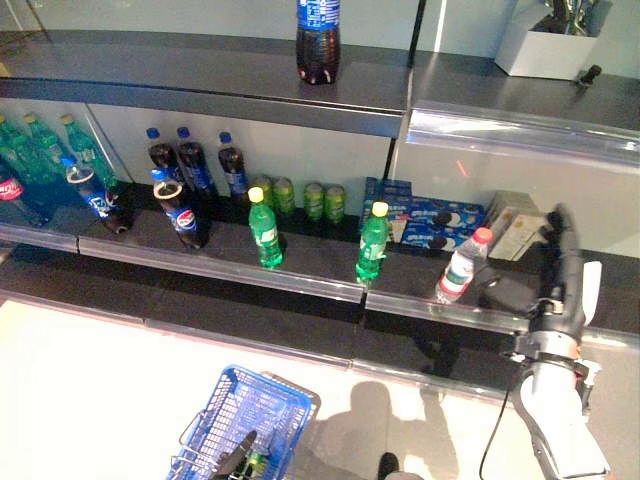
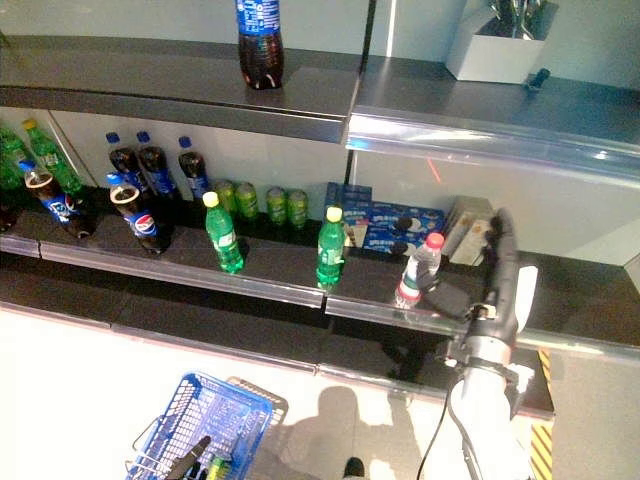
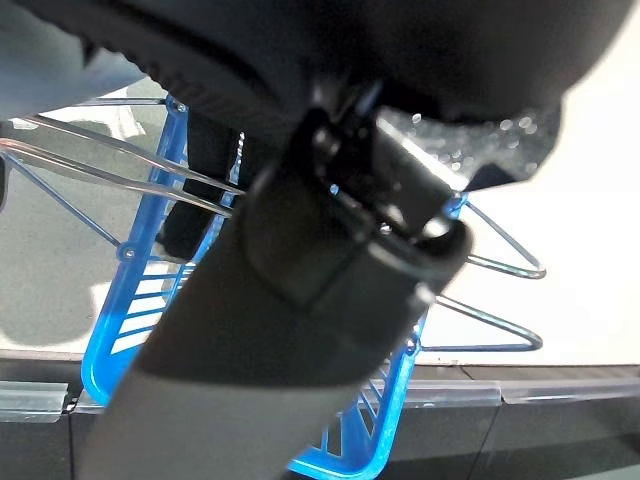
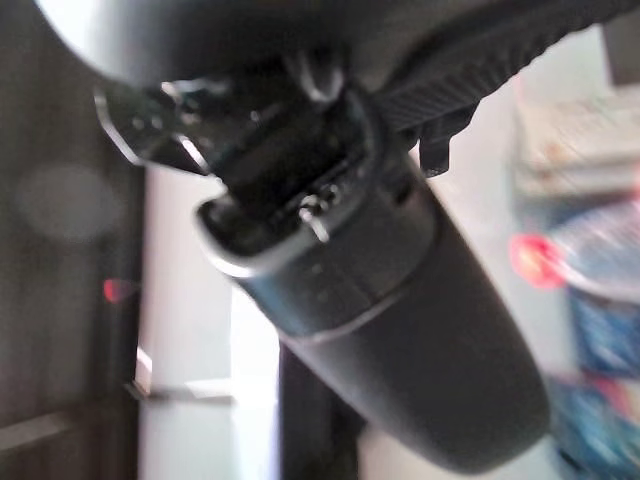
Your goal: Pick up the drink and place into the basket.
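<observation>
Clear plastic with a red cap, the bottle (image 1: 462, 266) stands upright at the front edge of the middle shelf (image 1: 300, 262), well right of the two green bottles (image 1: 264, 230). It looks light and fairly stiff but smooth and round, so it may slip or tip if nudged; the label band around its middle seems the best place to take hold, from the side.

The right hand (image 1: 560, 275) is raised just beside the bottle on its right, apart from it. Its fingers look extended and have hold of nothing, though the right wrist view is too close to confirm this; there the red cap shows only as a blur past the hand.

Low at the robot's left, the blue wire basket (image 1: 250, 415) sits on the floor, well apart from the bottle. The left hand (image 1: 238, 460) is at its near rim, its fingers curled on the basket's handle.
</observation>
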Robot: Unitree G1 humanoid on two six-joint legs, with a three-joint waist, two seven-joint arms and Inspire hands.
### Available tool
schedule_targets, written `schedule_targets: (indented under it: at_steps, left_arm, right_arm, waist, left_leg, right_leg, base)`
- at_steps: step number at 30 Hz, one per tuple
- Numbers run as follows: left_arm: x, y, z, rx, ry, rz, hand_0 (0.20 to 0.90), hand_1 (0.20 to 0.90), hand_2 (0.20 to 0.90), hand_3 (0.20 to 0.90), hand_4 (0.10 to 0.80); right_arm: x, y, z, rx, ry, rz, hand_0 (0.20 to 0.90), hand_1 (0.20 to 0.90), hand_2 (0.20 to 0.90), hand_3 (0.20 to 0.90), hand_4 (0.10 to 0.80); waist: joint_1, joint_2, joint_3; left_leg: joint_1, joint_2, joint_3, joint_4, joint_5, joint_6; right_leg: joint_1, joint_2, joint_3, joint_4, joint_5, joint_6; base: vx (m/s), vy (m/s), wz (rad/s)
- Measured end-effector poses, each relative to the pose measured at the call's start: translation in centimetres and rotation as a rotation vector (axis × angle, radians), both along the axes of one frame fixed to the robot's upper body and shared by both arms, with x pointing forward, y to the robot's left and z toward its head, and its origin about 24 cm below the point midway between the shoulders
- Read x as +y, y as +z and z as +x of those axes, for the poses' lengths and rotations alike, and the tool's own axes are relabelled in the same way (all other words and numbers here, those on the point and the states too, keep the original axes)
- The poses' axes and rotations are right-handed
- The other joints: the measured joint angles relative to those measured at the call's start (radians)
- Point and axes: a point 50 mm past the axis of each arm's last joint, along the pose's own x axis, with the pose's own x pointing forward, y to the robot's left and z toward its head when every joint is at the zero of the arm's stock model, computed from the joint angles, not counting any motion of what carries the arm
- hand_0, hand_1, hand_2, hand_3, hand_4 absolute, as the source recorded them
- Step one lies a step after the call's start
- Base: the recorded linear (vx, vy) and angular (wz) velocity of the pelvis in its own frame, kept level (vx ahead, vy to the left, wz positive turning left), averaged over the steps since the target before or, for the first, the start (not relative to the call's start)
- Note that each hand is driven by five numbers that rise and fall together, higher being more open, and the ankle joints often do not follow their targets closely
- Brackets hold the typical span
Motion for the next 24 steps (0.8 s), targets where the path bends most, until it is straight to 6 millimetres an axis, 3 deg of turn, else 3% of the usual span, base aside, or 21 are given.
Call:
schedule_targets:
  at_steps: [5, 15, 18, 24]
  left_arm:
    - [-0.3, -0.1, -0.2, -0.005, -0.006, -0.011, 0.3, 0.3, 0.3, 0.2, 0.1]
    - [-0.1, 0.0, -0.3, 0.0, -0.019, 0.002, 0.3, 0.3, 0.3, 0.2, 0.1]
    - [0.0, 0.3, 1.1, -0.032, -0.034, 0.013, 0.3, 0.3, 0.3, 0.2, 0.1]
    - [-0.4, 2.2, 7.2, -0.205, -0.121, 0.034, 0.3, 0.3, 0.3, 0.2, 0.1]
  right_arm:
    - [-0.7, 0.4, -0.4, -0.051, -0.096, 0.015, 0.9, 0.9, 0.9, 0.9, 0.8]
    - [0.3, -1.3, -0.1, 0.022, -0.047, 0.085, 0.9, 0.9, 0.9, 0.9, 0.8]
    - [1.0, -1.9, 0.3, 0.046, -0.019, 0.093, 0.9, 0.9, 0.9, 0.9, 0.8]
    - [1.8, 0.0, 3.0, -0.053, -0.021, 0.108, 0.9, 0.9, 0.9, 0.9, 0.8]
  waist:
    - [0.002, 0.009, -0.008]
    - [0.004, -0.005, -0.026]
    - [0.007, -0.012, -0.006]
    - [0.039, 0.002, 0.153]
  left_leg:
    - [0.0, 0.0, 0.016, 0.0, 0.0, 0.0]
    - [-0.029, -0.001, 0.018, 0.016, -0.005, 0.003]
    - [-0.09, -0.001, -0.004, 0.096, -0.032, 0.009]
    - [-0.24, -0.005, -0.022, 0.252, -0.059, 0.019]
  right_leg:
    - [-0.01, 0.003, 0.017, 0.0, 0.002, -0.002]
    - [-0.039, 0.001, 0.015, 0.03, -0.004, -0.001]
    - [-0.089, -0.013, 0.015, 0.092, -0.026, -0.002]
    - [-0.21, -0.041, 0.021, 0.187, -0.033, -0.014]
  base:
    - [0.023, -0.003, -0.08]
    - [0.025, -0.005, -0.01]
    - [-0.055, -0.007, 0.12]
    - [-0.121, -0.013, 0.05]
